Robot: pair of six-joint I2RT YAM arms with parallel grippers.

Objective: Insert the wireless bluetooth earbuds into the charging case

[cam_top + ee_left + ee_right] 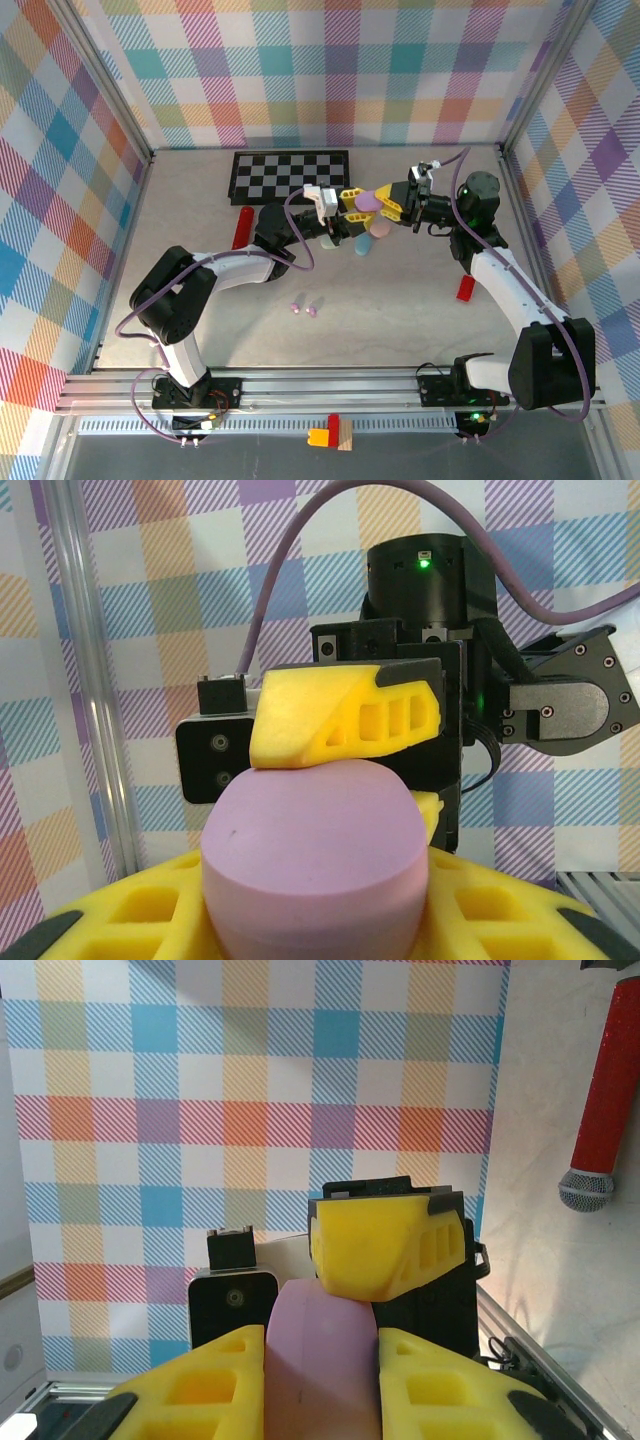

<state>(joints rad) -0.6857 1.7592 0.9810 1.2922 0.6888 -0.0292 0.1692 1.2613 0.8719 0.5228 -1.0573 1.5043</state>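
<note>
A lilac pebble-shaped charging case (368,201) hangs above the table's middle back, gripped from both sides. My left gripper (356,204) is shut on it from the left, and in the left wrist view the case (315,850) fills the gap between the yellow fingers (520,910). My right gripper (386,203) is shut on it from the right, its fingers (200,1385) pressed against the case's (320,1360) flat sides. Two tiny lilac-pink earbuds (296,309) (313,311) lie on the table nearer the front.
Below the grippers lie a pink case (378,228), a blue case (362,244) and a pale one (330,243). A checkerboard (290,175) sits at the back. A red microphone (242,228) lies left, a red block (466,288) right.
</note>
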